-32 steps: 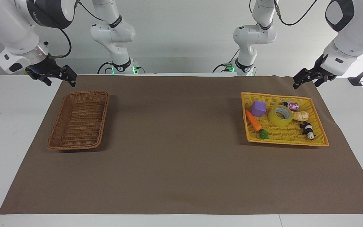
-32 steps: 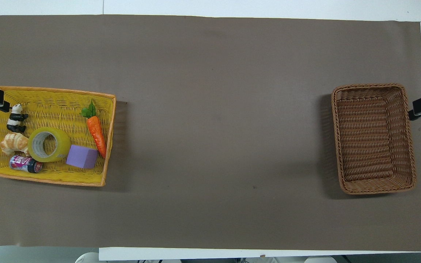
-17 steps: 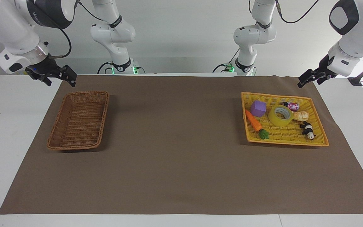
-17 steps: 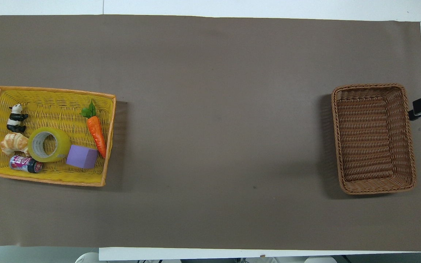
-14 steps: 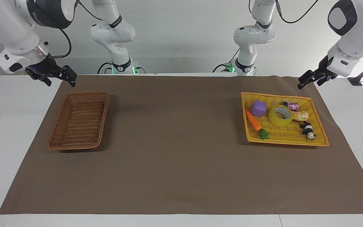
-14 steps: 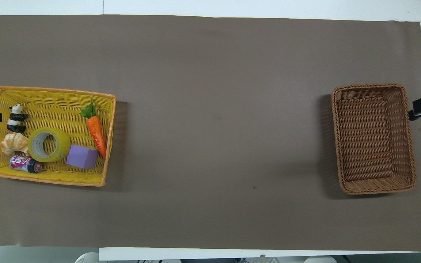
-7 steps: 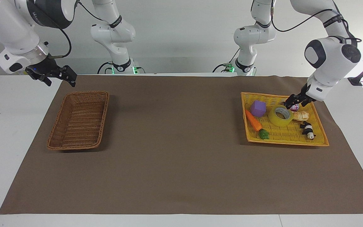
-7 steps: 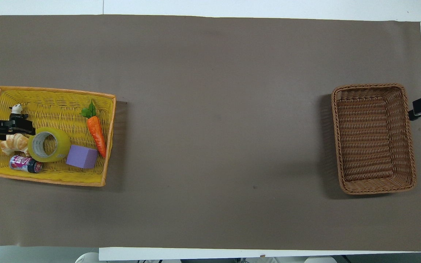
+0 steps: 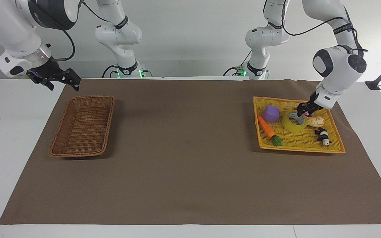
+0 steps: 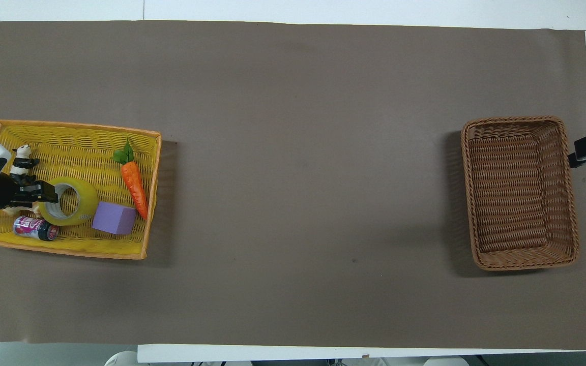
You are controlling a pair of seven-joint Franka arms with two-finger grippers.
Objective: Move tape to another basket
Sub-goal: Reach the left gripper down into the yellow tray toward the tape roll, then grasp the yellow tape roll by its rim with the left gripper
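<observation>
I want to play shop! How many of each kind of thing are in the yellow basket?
Tape: 1
Toy carrot: 1
Purple block: 1
Panda figure: 1
Toy bread: 1
Small can: 1
Total: 6 in the yellow basket

Two baskets (image 9: 82, 125) (image 9: 334, 140), one tape roll (image 9: 293, 123), carrot (image 9: 266, 126), purple block (image 9: 271, 113), panda (image 9: 323, 136), can (image 10: 35, 227), bread roll (image 9: 317, 121)
</observation>
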